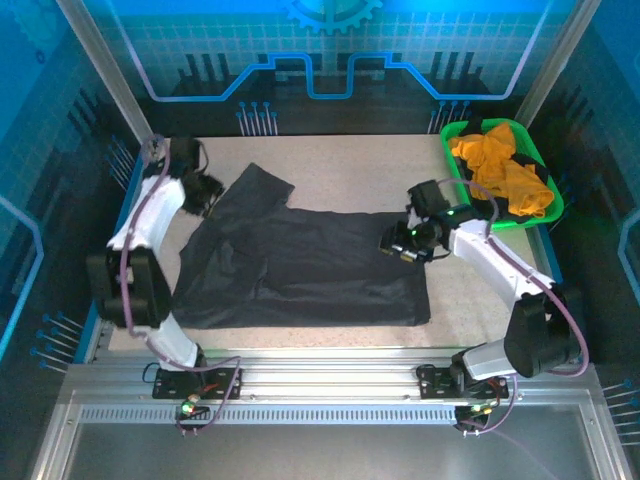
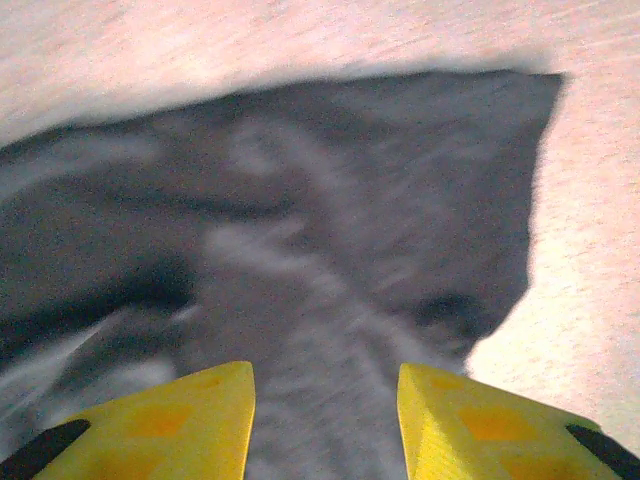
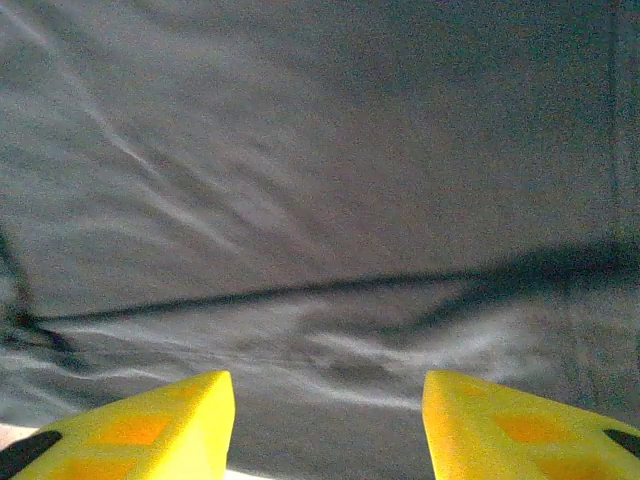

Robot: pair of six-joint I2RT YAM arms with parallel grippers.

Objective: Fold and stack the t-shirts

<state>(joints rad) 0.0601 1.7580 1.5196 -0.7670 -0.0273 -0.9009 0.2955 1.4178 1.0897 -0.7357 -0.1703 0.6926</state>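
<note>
The charcoal-grey t-shirt [image 1: 310,270] under both grippers is plain and dark, with paler grey streaks along its creases. The left gripper [image 2: 325,380] has bright yellow fingers [image 2: 170,420] with orange diamond patches and black at the outer corners, and the right gripper [image 3: 328,385] has the same colours. Past the right gripper, on its outer side, an orange-yellow t-shirt [image 1: 500,170] lies in a bright green basket [image 1: 455,135]. The table [image 1: 340,160] around the cloth is pale beige, finely speckled. The arms [image 1: 150,210] are white with black joints and carry purple cables [image 1: 125,280]. The rail [image 1: 330,375] behind the grippers is silver-grey. The backdrop [image 1: 330,40] is deep blue with a lighter blue grid, circuit-like lines and a gear outline.
</note>
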